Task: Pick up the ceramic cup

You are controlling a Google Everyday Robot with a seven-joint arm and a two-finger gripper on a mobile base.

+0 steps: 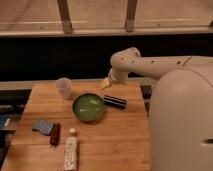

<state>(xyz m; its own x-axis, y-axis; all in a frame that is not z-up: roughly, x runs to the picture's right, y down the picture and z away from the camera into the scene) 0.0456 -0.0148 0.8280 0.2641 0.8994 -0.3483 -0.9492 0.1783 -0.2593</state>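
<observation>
The ceramic cup [64, 87] is small, whitish and handleless. It stands upright near the back left of the wooden table [115, 145]. A wide green bowl [88, 106] sits just right of it and nearer the front. My gripper [105, 83] hangs at the end of the white arm over the table's back edge, right of the cup and above the bowl's far right side. It is well apart from the cup and holds nothing that I can see.
A dark cylinder [115, 101] lies right of the bowl. A blue object [42, 126], a dark red object [55, 134] and a white bottle [70, 150] lie at the front left. My white body [182, 125] fills the right side.
</observation>
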